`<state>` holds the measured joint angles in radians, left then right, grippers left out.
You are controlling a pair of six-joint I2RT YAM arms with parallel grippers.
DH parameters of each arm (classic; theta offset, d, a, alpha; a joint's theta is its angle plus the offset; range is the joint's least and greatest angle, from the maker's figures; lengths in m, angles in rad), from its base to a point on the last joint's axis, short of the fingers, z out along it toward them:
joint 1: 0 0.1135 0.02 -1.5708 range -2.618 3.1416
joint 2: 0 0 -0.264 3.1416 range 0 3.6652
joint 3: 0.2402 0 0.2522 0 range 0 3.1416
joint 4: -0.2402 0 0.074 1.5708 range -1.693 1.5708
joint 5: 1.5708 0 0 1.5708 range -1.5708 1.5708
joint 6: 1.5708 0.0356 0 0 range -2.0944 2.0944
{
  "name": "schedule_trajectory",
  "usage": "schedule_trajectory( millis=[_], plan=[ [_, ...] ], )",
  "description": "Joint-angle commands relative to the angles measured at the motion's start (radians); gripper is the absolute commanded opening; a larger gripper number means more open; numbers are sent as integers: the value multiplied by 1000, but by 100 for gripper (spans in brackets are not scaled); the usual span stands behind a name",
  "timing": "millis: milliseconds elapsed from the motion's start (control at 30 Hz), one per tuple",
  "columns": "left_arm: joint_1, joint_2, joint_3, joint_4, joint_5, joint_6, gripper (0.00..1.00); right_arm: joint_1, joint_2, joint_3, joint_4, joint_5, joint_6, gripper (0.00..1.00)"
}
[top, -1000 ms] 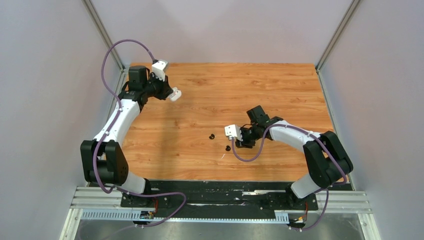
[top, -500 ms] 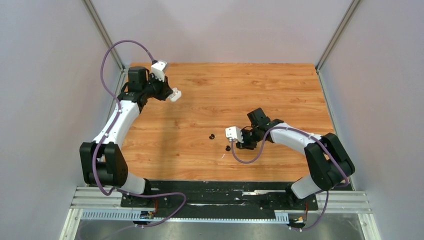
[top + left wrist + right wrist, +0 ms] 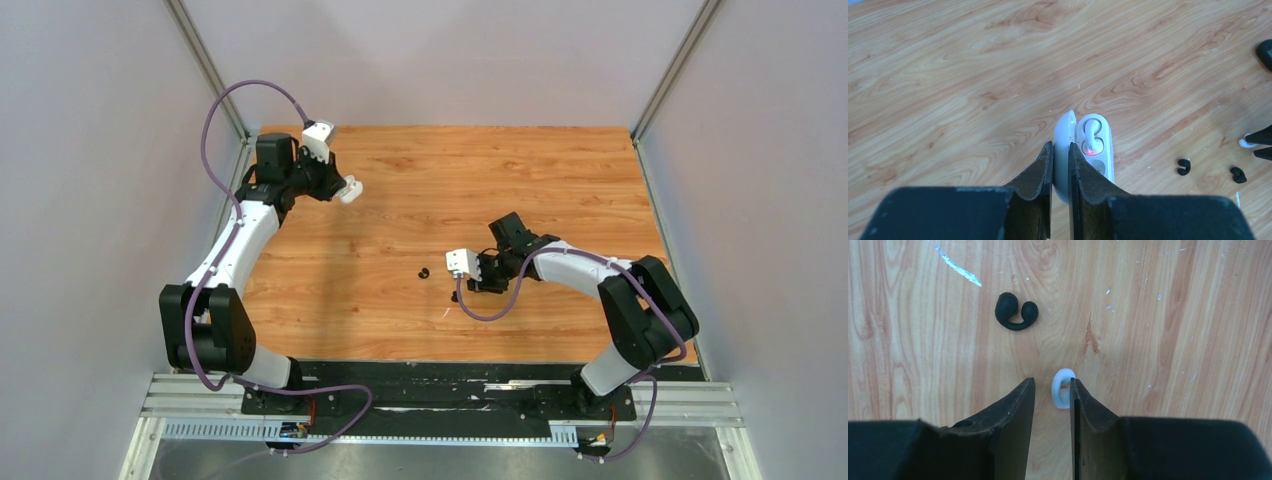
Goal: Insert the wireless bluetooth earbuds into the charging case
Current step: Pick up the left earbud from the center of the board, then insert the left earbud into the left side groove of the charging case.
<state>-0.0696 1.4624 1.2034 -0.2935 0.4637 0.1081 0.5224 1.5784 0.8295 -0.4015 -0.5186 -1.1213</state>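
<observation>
Left claw [image 3: 1060, 146]: over the far left part of the table [image 3: 400, 170], its two dark fingers nipped tight on the lid of the open case.
Charging case [image 3: 1099, 162]: white and oval. Its lid [image 3: 1064, 132] stands up between the fingers and its tray lies just right of them.
Seated white earbud [image 3: 1091, 139]: sits in the tray with a small red light glowing at its lower end.
Middle of the table: bare wood boards lie between the case and the loose buds, which are well apart from it.
Left black earbud [image 3: 1183, 166]: lies loose on the wood, far off to the right of the case.
Right black earbud [image 3: 1238, 174]: lies near the first, not touching it. From above both black buds show, one of them right beside the right arm's purple cable [image 3: 488, 312].
Pale streak [image 3: 958, 265]: a thin whitish mark on the boards beyond the black bud.
Loose white earbud [image 3: 1062, 388]: on the table, inside the right claw's gap and against one finger.
Right claw [image 3: 1052, 385]: low over the near centre and part open. Its fingers straddle the white bud, and a gap shows on the other side.
</observation>
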Motion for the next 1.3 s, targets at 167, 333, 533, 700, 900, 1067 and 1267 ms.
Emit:
schedule_trajectory(
  millis=[167,333,533,700,900,1067,1267],
  plan=[
    [2,-8,13,57,16,-21,0,3,16,39,-23,38,28,22],
    [2,-5,14,61,18,-22,0,4,25,56,-37,44,31,9],
    [2,4,22,59,40,-21,0,-9,16,120,-106,33,77,0],
    [-17,40,69,43,132,22,0,-80,32,383,-333,-127,153,0],
    [-84,147,162,33,329,130,0,-116,116,774,-570,-314,215,0],
    [-163,226,231,55,472,190,0,-116,155,952,-651,-422,186,0],
    [-253,300,283,140,548,169,0,-117,210,1059,-669,-509,200,4]
  ],
)
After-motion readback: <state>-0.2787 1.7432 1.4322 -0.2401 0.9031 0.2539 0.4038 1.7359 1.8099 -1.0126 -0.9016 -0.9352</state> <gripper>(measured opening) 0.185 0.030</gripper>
